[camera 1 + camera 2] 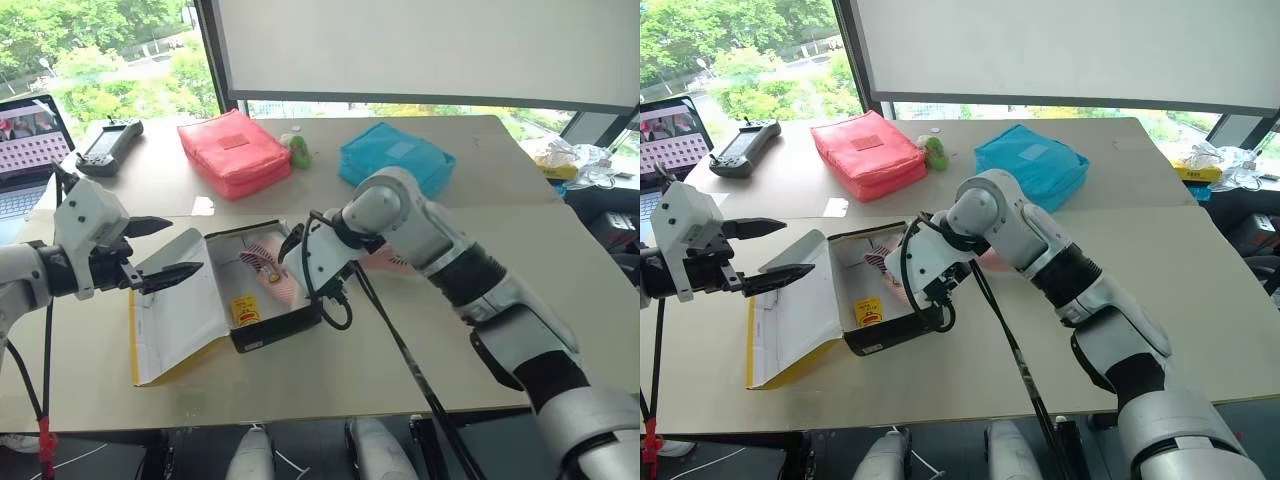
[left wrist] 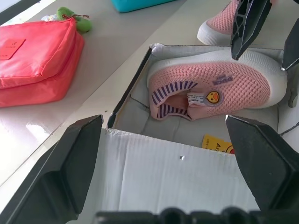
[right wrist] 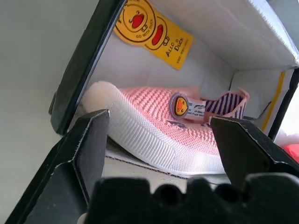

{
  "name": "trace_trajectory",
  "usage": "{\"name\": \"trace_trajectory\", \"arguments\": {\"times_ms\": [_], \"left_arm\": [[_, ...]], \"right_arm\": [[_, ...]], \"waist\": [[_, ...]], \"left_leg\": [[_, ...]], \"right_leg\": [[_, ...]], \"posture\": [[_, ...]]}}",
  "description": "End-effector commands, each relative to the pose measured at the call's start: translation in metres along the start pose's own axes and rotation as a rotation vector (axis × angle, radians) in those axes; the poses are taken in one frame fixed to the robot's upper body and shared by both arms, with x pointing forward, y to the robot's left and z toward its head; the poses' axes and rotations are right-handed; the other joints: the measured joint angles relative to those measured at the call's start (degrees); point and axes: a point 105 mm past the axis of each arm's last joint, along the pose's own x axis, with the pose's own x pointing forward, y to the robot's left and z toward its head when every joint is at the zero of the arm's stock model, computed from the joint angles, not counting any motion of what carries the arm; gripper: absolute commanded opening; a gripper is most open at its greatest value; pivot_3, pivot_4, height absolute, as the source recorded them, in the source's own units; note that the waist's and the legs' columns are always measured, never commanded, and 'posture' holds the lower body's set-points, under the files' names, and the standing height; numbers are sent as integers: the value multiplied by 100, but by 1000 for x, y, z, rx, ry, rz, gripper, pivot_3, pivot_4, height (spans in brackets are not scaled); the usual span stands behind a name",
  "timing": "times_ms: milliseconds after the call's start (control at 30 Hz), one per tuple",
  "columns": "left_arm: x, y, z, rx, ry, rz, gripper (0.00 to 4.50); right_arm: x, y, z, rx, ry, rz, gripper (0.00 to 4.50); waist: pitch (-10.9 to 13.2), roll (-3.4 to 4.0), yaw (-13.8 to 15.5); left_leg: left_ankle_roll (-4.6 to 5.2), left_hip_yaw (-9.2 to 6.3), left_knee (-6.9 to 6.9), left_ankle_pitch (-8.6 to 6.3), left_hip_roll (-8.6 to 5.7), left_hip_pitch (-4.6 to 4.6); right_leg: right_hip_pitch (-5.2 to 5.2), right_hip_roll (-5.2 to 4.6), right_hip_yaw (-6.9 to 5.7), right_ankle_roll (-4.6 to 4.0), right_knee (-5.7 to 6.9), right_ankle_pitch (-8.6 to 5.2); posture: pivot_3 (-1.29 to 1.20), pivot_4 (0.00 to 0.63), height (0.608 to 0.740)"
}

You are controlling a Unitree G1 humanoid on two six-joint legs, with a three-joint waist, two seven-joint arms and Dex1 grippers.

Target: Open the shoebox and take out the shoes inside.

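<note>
Two pink shoes show: one (image 2: pixel 219 86) lies on its side inside the shoebox (image 1: pixel 262 338), the other (image 2: pixel 219 25) sits on the counter (image 1: pixel 400 360) just beside the box's far wall. Both are knit pink with white soles; the boxed one has a striped collar and a duck tag. The single shoebox lies open, black-sided, white inside, its lid folded out flat. The right claw (image 1: pixel 293 247) hangs spread over the boxed shoe; the left claw (image 1: pixel 160 250) gapes empty near the lid. Two pouches, red (image 1: pixel 232 152) and blue (image 1: pixel 396 158), rest by the window.
</note>
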Motion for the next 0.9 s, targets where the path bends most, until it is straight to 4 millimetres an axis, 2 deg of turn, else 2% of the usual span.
{"name": "trace_trajectory", "arguments": {"times_ms": [33, 233, 567, 733, 900], "left_arm": [[-7, 2, 12, 48, -18, 23, 4500], [-8, 2, 12, 48, -19, 27, 4500], [-9, 0, 14, 49, -25, 29, 4500], [-10, -1, 14, 48, -24, 34, 4500], [-9, -2, 15, 47, -28, 39, 4500]], "right_arm": [[-7, -1, 1, -64, 15, 10, 4054], [-9, -2, -1, -84, 25, 14, 4054], [-3, 17, -7, -188, 71, 108, 4054], [4, 22, -8, -239, 86, 142, 4054], [20, 22, -3, -279, 81, 135, 4054]], "waist": [[0, 0, 4], [0, 0, 6], [0, 0, 9], [0, 0, 5], [0, 0, 3]], "left_leg": [[0, 0, 0, 0, 0, 1], [0, 0, 1, 0, 0, 3], [0, 0, 1, 0, 0, 8], [0, 0, 0, 0, 0, 9], [0, 0, 0, 0, 0, 11]], "right_leg": [[2, 0, 0, 0, 0, 0], [4, 0, 0, 0, 0, 0], [9, 0, 0, 0, 0, 0], [9, 0, 0, 0, 0, 0], [10, 0, 0, 0, 1, 0]], "posture": [[0, 150, 737], [0, 150, 737], [0, 150, 737], [0, 150, 737], [0, 150, 737]]}}
